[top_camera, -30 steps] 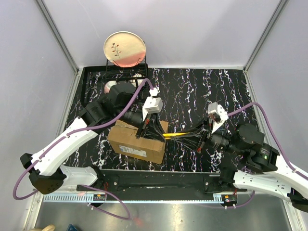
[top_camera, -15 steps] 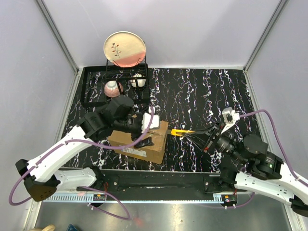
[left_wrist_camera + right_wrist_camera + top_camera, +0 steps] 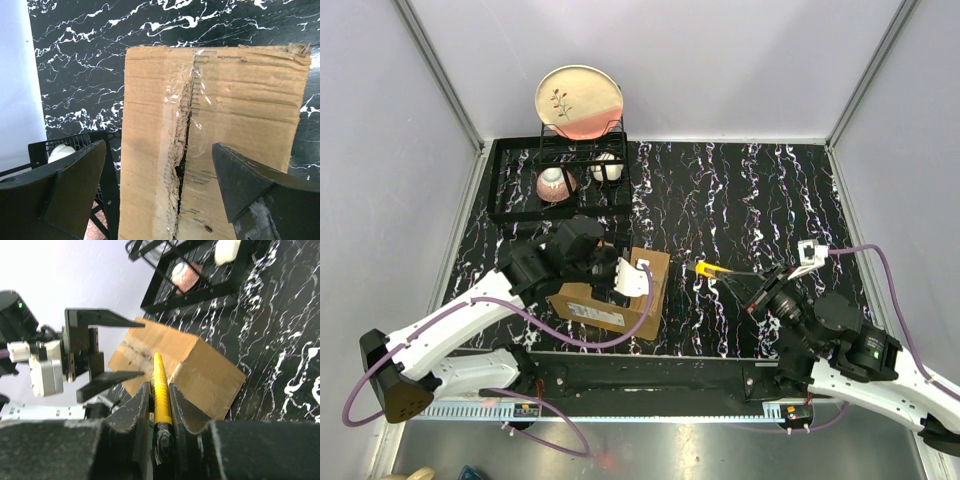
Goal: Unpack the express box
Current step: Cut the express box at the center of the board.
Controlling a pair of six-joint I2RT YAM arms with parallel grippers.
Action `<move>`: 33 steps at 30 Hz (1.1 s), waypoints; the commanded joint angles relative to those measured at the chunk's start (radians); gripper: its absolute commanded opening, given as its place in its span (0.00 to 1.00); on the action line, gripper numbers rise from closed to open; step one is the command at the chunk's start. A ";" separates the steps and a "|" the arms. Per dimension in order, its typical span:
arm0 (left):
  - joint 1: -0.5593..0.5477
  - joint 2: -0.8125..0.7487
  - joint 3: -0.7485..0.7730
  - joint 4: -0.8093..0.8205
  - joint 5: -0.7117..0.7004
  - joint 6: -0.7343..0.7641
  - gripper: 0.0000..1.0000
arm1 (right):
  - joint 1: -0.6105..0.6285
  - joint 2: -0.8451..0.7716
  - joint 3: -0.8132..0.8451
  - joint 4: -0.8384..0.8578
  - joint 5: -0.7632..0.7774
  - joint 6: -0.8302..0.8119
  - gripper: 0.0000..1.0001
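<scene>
The express box [image 3: 610, 290], a brown carton, lies on the black marbled table left of centre. Its tape seam [image 3: 184, 150] is slit and ragged along the top, with the flaps still lying flat. My left gripper [image 3: 159, 147] hovers open just above the seam, one finger on each side, touching nothing; it also shows as the left gripper [image 3: 125, 347] beside the box [image 3: 200, 370]. My right gripper [image 3: 159, 387] is shut on a yellow cutter [image 3: 161, 400]. It stands apart to the right of the box, and the cutter's tip [image 3: 705, 268] points at the box.
A black dish rack [image 3: 520, 205] stands at the back left, holding a plate [image 3: 579, 100], a pink bowl [image 3: 553, 183] and a white cup [image 3: 605, 168]. Grey walls close in the table on three sides. The arms' mounting rail runs along the near edge.
My left gripper has gone from shut to open and swung over the box top. My right arm has pulled back to the right, taking the yellow cutter away from the left gripper.
</scene>
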 commanded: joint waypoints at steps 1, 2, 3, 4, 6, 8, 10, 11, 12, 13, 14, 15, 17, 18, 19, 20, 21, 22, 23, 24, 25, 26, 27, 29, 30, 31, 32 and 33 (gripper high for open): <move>0.001 -0.011 0.031 0.032 -0.032 0.086 0.93 | 0.002 0.064 -0.005 0.151 0.166 -0.057 0.00; 0.001 -0.013 0.033 0.026 -0.033 0.088 0.93 | 0.002 0.099 -0.002 0.184 0.184 -0.095 0.00; 0.001 -0.014 0.031 0.009 -0.035 0.100 0.93 | 0.002 0.141 0.010 0.231 0.193 -0.114 0.00; 0.001 -0.019 0.028 0.002 -0.038 0.106 0.92 | 0.000 0.234 0.024 0.241 0.201 -0.125 0.00; 0.001 -0.026 0.007 -0.009 -0.046 0.119 0.92 | -0.013 0.326 0.073 0.264 0.199 -0.148 0.00; 0.003 -0.042 -0.013 -0.012 -0.052 0.132 0.92 | -0.079 0.432 0.104 0.268 0.145 -0.133 0.00; 0.001 -0.051 -0.049 0.002 -0.064 0.134 0.91 | -0.143 0.487 0.124 0.268 0.095 -0.101 0.00; 0.001 -0.054 -0.061 0.008 -0.078 0.134 0.91 | -0.192 0.495 0.122 0.273 0.060 -0.076 0.00; 0.001 -0.056 -0.085 0.031 -0.084 0.135 0.90 | -0.208 0.501 0.113 0.294 0.057 -0.070 0.00; 0.001 -0.057 -0.098 0.044 -0.087 0.139 0.89 | -0.217 0.509 0.108 0.313 0.061 -0.068 0.00; 0.001 -0.059 -0.112 0.057 -0.090 0.149 0.89 | -0.228 0.518 0.102 0.346 0.069 -0.099 0.00; 0.001 -0.060 -0.139 0.086 -0.090 0.154 0.89 | -0.231 0.527 0.093 0.401 0.072 -0.114 0.00; 0.001 -0.062 -0.162 0.115 -0.093 0.161 0.88 | -0.251 0.599 0.102 0.484 0.037 -0.155 0.00; 0.001 -0.056 -0.173 0.129 -0.093 0.165 0.88 | -0.279 0.633 0.133 0.521 0.012 -0.165 0.00; 0.001 -0.051 -0.178 0.134 -0.099 0.168 0.87 | -0.292 0.706 0.147 0.543 -0.020 -0.171 0.00; 0.001 -0.046 -0.179 0.138 -0.111 0.166 0.86 | -0.302 0.740 0.166 0.569 -0.084 -0.182 0.00; 0.001 -0.039 -0.179 0.138 -0.116 0.165 0.85 | -0.323 0.777 0.177 0.616 -0.115 -0.183 0.00; 0.001 -0.039 -0.182 0.138 -0.121 0.166 0.84 | -0.332 0.846 0.188 0.635 -0.171 -0.185 0.00; 0.001 -0.039 -0.184 0.138 -0.128 0.168 0.83 | -0.340 0.875 0.203 0.655 -0.196 -0.174 0.00; 0.001 -0.045 -0.191 0.140 -0.130 0.171 0.82 | -0.354 0.903 0.208 0.688 -0.219 -0.168 0.00; 0.001 -0.049 -0.194 0.140 -0.131 0.171 0.81 | -0.360 0.957 0.211 0.713 -0.268 -0.163 0.00; 0.003 -0.054 -0.201 0.141 -0.133 0.172 0.81 | -0.363 0.983 0.220 0.733 -0.291 -0.154 0.00; 0.001 -0.062 -0.213 0.143 -0.133 0.175 0.79 | -0.365 1.007 0.226 0.761 -0.311 -0.153 0.00; 0.001 -0.069 -0.216 0.141 -0.133 0.177 0.76 | -0.366 1.083 0.248 0.802 -0.393 -0.145 0.00; 0.001 -0.074 -0.214 0.138 -0.132 0.177 0.75 | -0.365 1.127 0.252 0.817 -0.422 -0.142 0.00; 0.001 -0.077 -0.214 0.138 -0.130 0.181 0.75 | -0.366 1.147 0.257 0.833 -0.455 -0.128 0.00; 0.000 -0.079 -0.210 0.132 -0.125 0.183 0.75 | -0.366 1.162 0.257 0.866 -0.495 -0.125 0.00; 0.000 -0.082 -0.205 0.126 -0.121 0.183 0.74 | -0.366 1.190 0.257 0.885 -0.520 -0.122 0.00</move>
